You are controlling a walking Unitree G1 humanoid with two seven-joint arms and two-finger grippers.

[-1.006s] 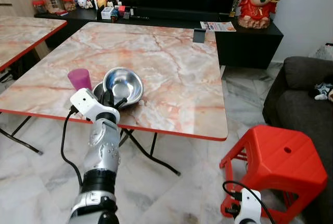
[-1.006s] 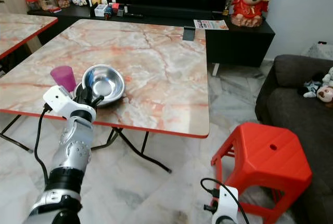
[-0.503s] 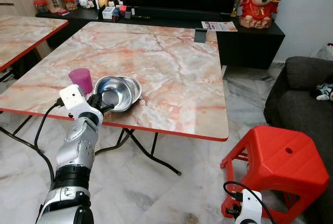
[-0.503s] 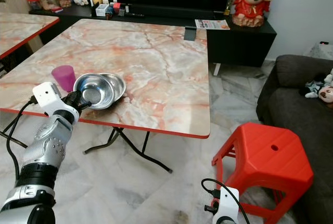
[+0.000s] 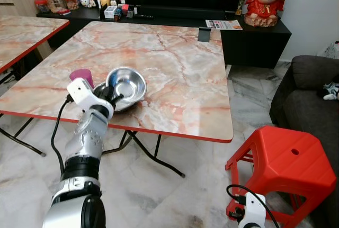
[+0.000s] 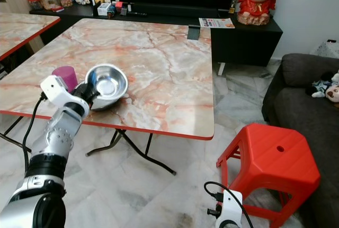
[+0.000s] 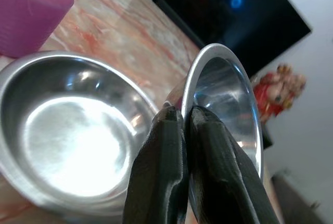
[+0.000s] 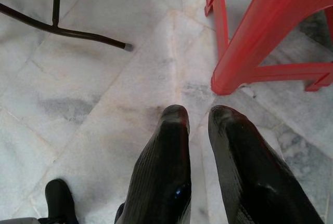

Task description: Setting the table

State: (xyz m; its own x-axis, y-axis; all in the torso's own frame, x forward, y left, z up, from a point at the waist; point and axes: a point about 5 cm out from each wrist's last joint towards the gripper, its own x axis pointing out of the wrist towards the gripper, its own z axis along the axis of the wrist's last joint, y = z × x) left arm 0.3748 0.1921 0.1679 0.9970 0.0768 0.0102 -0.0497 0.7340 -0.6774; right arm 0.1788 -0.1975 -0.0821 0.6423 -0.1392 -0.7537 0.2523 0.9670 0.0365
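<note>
Steel bowl [image 5: 126, 84] tilted, left tool [image 7: 186, 116] pinching rim

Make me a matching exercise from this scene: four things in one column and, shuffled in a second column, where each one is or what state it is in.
Things:
1. lifted steel bowl
2. second steel bowl
3. purple cup
4. red stool

Places or states:
A. on the floor, to the table's right
B. tilted on edge, rim pinched by the left tool
C. flat on the marble table, under the raised one
D. upright on the table, left of the bowls

Pairs: 1-B, 2-C, 3-D, 4-A
</note>
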